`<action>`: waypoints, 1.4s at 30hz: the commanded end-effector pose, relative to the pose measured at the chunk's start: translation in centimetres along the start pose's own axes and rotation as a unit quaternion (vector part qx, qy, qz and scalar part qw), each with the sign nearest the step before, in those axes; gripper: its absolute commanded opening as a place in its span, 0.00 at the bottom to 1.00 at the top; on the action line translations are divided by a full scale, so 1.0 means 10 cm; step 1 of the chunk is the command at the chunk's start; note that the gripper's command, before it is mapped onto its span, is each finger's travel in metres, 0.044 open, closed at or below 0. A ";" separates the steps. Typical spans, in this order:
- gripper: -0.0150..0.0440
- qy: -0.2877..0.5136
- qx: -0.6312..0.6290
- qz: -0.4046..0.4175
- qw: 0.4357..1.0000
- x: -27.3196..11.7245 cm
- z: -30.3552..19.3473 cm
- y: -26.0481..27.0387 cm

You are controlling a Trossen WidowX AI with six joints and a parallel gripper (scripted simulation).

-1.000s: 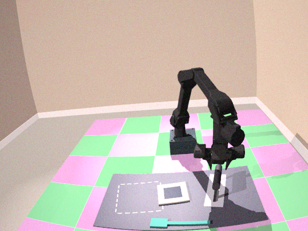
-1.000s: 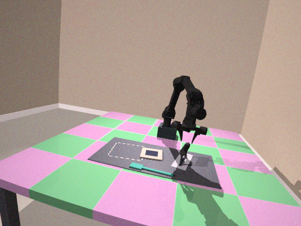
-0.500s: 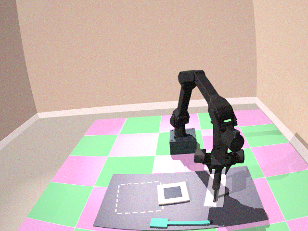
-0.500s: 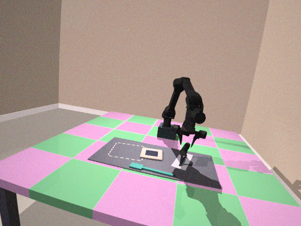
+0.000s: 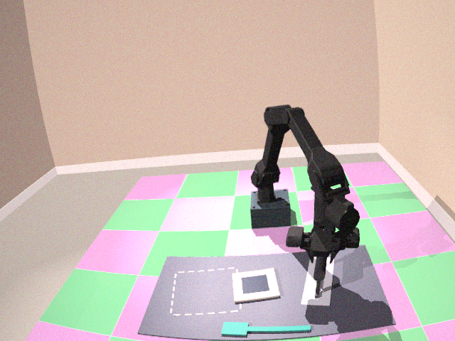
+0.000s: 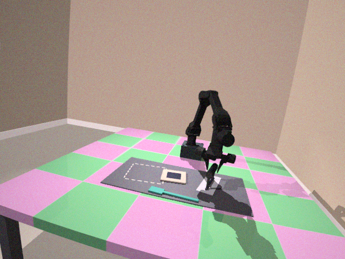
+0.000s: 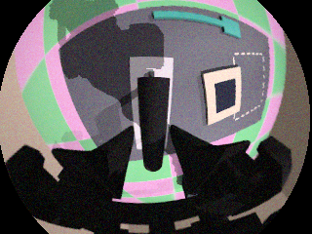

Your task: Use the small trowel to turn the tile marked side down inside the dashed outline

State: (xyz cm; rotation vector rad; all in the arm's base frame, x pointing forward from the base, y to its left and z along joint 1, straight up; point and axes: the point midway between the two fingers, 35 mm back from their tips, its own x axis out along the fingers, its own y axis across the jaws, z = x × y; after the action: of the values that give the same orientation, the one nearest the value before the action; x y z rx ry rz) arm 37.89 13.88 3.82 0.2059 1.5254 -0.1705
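The tile (image 5: pixel 272 283) (image 6: pixel 181 177) (image 7: pixel 211 104) lies flat, its dark square mark facing up, across the right side of the dashed outline (image 5: pixel 172 293) (image 6: pixel 143 182) (image 7: pixel 263 83) in the top and exterior views. The small trowel has a pale flat blade (image 5: pixel 309 293) (image 6: pixel 201 186) (image 7: pixel 167 65) on the mat (image 5: pixel 205 325) (image 6: pixel 114 178) (image 7: pixel 187 49) and a black handle (image 5: pixel 320 271) (image 6: pixel 211 173) (image 7: pixel 154 107) slanting up toward the arm. My gripper (image 5: pixel 321 258) (image 6: pixel 212 169) (image 7: pixel 152 128) is open, pointing down, with the handle's upper end between its fingertips and gaps beside it.
A teal flat-headed tool (image 5: pixel 234 328) (image 6: pixel 157 190) (image 7: pixel 231 26) lies along the mat's front edge, in front of the tile. The arm's base (image 5: pixel 270 216) (image 6: pixel 187 153) stands behind the mat. The arm's shadow covers the mat's right part.
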 end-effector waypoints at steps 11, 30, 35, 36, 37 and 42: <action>0.47 0.001 0.002 -0.004 1.000 0.03 -0.01 -0.01; 0.47 0.001 -0.080 -0.003 0.997 0.03 -0.01 -0.01; 0.47 0.001 -0.155 -0.003 0.988 0.03 -0.01 -0.01; 0.47 0.001 -0.170 -0.003 0.985 0.03 -0.01 -0.01; 0.47 0.001 -0.184 -0.003 0.983 0.03 -0.01 -0.01; 0.47 0.001 -0.258 -0.003 0.966 0.03 -0.01 -0.01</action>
State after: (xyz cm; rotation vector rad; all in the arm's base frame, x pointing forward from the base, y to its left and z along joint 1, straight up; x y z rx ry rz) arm 37.84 13.77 3.57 -0.1214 1.5282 0.1367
